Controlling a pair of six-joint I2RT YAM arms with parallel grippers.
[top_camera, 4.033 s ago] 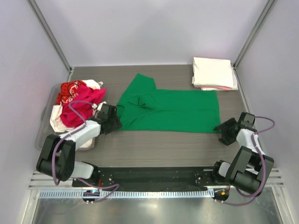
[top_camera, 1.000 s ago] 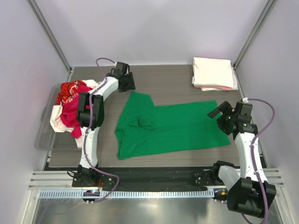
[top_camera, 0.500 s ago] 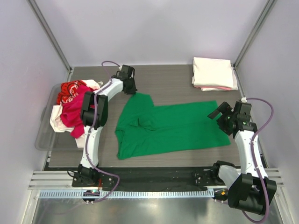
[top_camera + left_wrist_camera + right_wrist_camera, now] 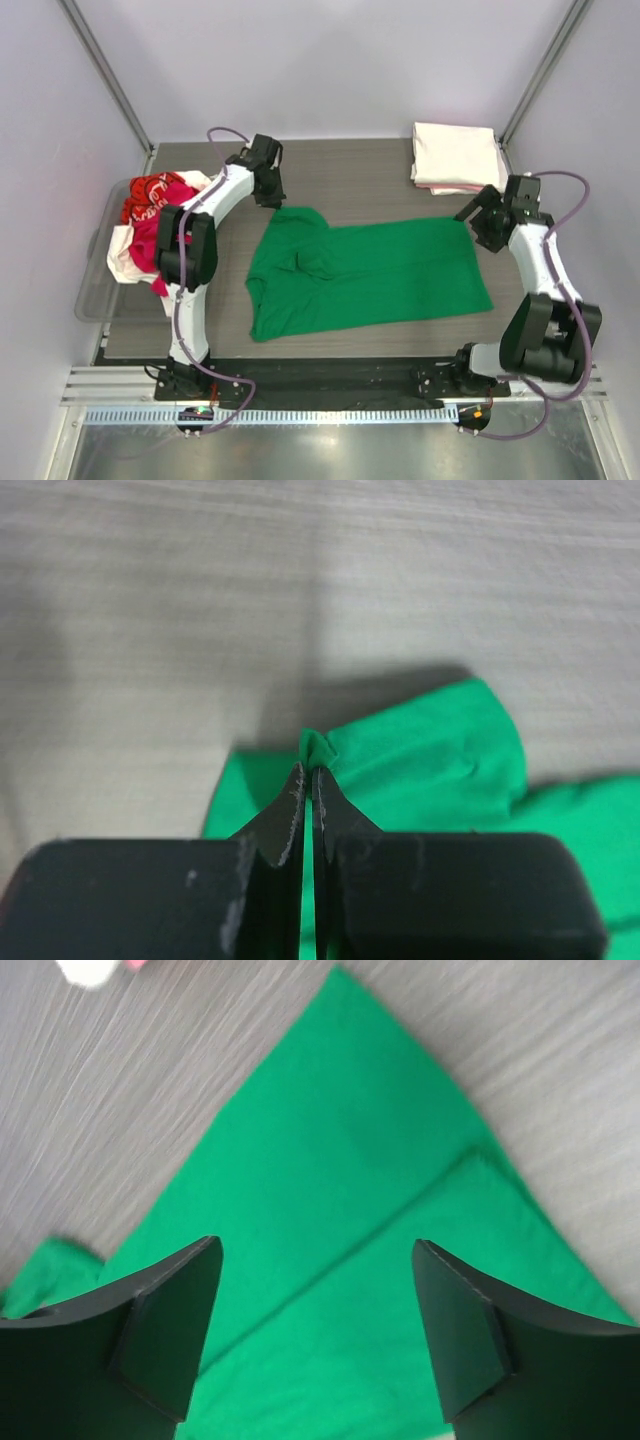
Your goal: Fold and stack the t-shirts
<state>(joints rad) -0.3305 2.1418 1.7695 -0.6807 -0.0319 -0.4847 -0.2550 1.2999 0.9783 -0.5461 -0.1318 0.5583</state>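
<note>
Left claw (image 4: 270,196) is shut tight on a small peak of the green t-shirt (image 4: 365,272) at its far left sleeve edge. Against 0.5 s ago it sits a little further left. Right claw (image 4: 478,222) stands wide, with nothing between its fingers. It has moved from the right hem to above the garment's far right corner, near the folded stack (image 4: 455,155) of cream-white and pink tees. The green t-shirt lies spread across the middle of the table (image 4: 360,170).

Only the left wrist view confirms the pinch, with cloth nipped between the 2 tips. The right wrist view shows most clearly a straight fold line crossing the green cloth. Only the top view shows the unfolded pile (image 4: 150,215) of red and white tees in the clear bin (image 4: 95,300) at left.
</note>
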